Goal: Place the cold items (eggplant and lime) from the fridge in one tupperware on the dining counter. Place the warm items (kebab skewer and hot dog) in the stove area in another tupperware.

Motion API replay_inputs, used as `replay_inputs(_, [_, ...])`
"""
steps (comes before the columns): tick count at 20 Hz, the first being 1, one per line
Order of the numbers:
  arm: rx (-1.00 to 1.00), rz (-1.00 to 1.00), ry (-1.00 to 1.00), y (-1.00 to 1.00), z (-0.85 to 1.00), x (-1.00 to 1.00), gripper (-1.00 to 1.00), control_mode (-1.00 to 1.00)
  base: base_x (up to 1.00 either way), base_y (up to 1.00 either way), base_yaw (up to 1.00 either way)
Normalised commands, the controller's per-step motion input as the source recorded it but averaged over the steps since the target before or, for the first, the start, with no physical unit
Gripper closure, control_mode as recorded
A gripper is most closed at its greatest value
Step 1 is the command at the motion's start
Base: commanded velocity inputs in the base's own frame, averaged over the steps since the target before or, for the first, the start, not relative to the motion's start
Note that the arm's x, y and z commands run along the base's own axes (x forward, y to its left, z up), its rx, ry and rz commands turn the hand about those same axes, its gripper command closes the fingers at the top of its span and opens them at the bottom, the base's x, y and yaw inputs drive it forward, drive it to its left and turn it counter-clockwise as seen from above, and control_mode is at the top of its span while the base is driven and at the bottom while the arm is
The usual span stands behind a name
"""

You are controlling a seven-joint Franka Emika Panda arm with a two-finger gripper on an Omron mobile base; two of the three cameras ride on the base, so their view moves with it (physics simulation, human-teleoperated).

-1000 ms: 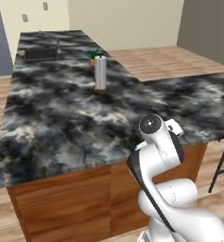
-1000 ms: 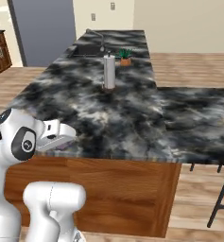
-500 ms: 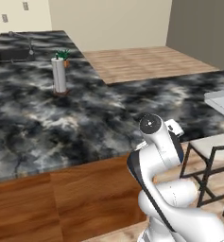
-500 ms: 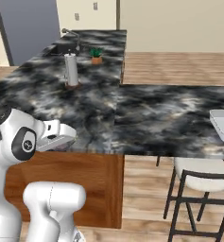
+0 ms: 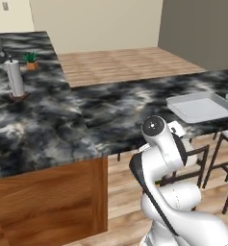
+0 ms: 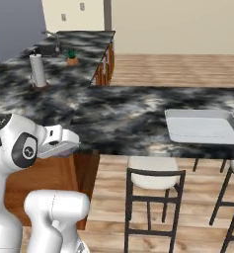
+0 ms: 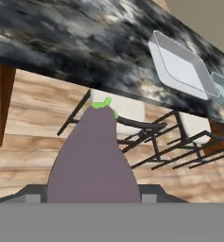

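so, eggplant in the grip, counter ahead

your gripper is closed partway on the eggplant. in the hand view the purple-grey body fills the gap between the two finger tips at 6 o'clock, with its green stem pointing to 12 o'clock. the tips themselves are mostly hidden behind it.

beyond the eggplant you see the counter, its black-and-white marbled top running across the upper part of that view. a shallow grey tupperware sits on it at about 2 o'clock, and the corner of a second one shows just beside it at 3 o'clock. stools stand under the counter edge, right behind the eggplant.

from the left base view the arm is folded low at 5 o'clock, in front of the counter, and the tupperware lies at 3 o'clock. far off at 10 o'clock stand a paper towel roll and a small potted plant, well apart from the tupperware.
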Motion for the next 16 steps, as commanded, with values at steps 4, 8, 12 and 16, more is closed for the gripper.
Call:
replay_inputs(4, [0.00, 0.00, 0.00, 0.00, 0.00, 0.00, 1.00, 1.00, 0.21, -1.00, 0.00])
replay_inputs(8, [0.00, 0.00, 0.00, 0.00, 0.00, 0.00, 1.00, 1.00, 0.14, -1.00, 0.00])
replay_inputs(12, [0.00, 0.00, 0.00, 0.00, 0.00, 0.00, 1.00, 1.00, 0.13, -1.00, 0.00])
replay_inputs(16, [0.00, 0.00, 0.00, 0.00, 0.00, 0.00, 1.00, 1.00, 0.17, -1.00, 0.00])
